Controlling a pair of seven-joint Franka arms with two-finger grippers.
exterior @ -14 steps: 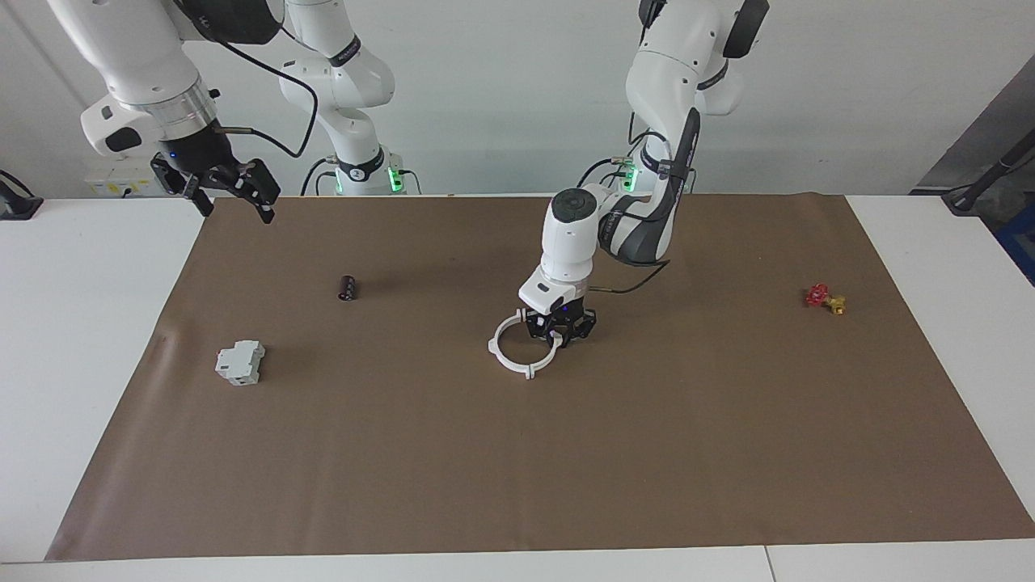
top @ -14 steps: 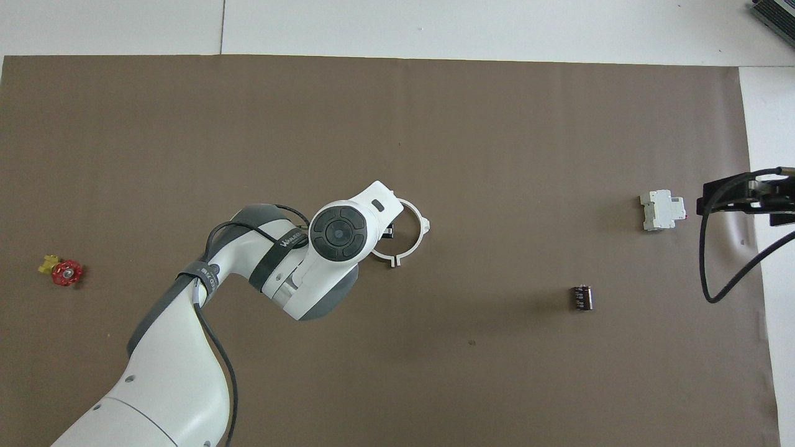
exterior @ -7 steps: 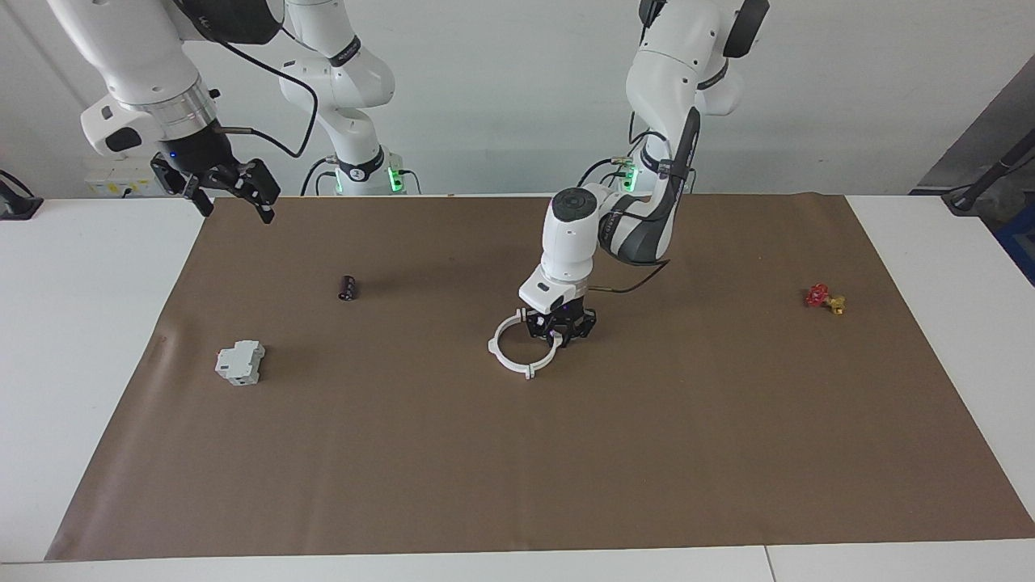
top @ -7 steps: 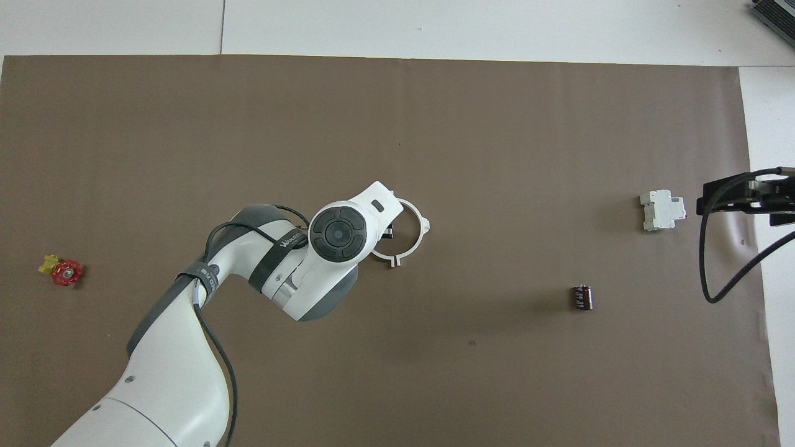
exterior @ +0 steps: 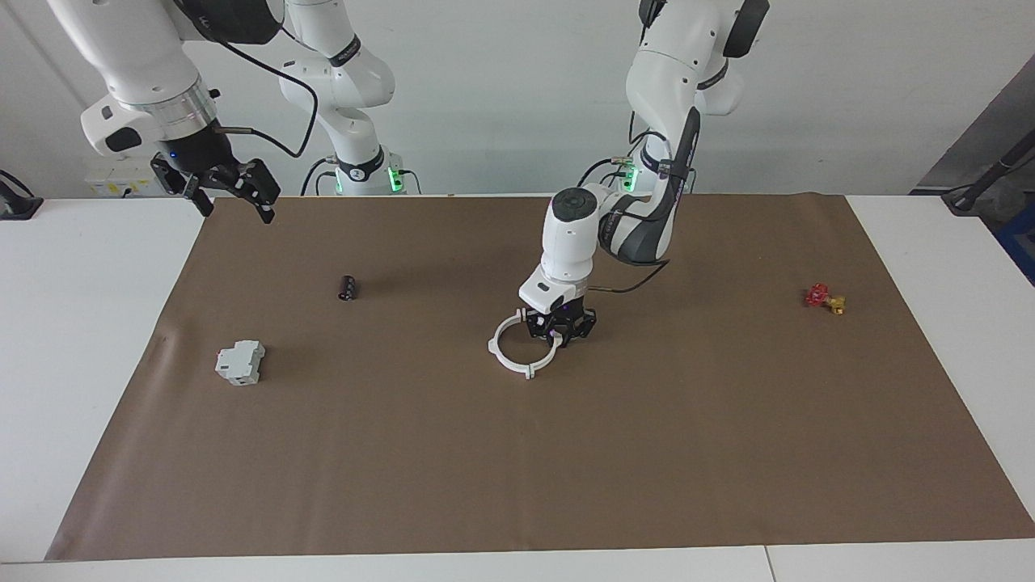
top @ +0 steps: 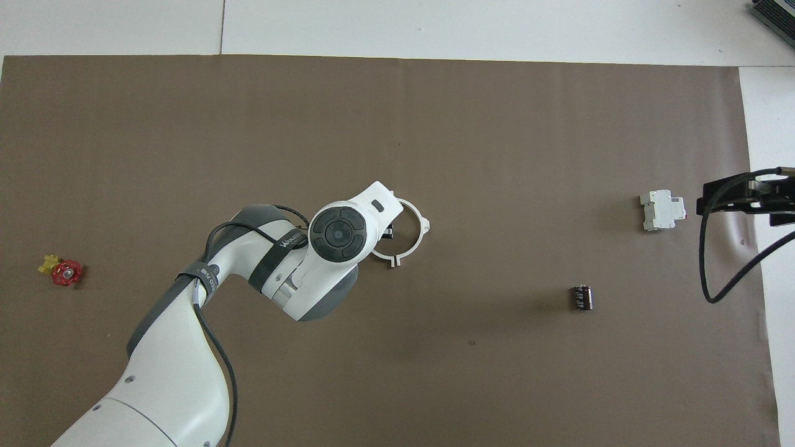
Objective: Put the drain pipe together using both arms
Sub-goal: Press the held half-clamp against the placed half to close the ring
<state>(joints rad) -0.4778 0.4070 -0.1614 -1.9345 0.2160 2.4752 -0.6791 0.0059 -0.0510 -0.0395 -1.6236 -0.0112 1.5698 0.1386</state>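
Note:
The drain pipe (exterior: 509,365) is a thin white ring with small outward tabs, lying near the middle of the brown mat. In the overhead view, part of the drain pipe (top: 425,227) shows beside the left arm's wrist. My left gripper (exterior: 558,327) points down at the ring's rim, on the side toward the left arm's end, and is shut on it. The wrist hides most of that grip from above. My right gripper (exterior: 234,208) hangs open and empty, high over the mat's edge at the right arm's end, and the right gripper (top: 745,198) shows at the overhead view's edge.
A grey boxy block (exterior: 240,362) sits on the mat toward the right arm's end. A small dark cylinder (exterior: 348,288) lies nearer to the robots than the block. A red-and-gold valve (exterior: 825,298) rests toward the left arm's end. The brown mat (exterior: 647,453) covers the white table.

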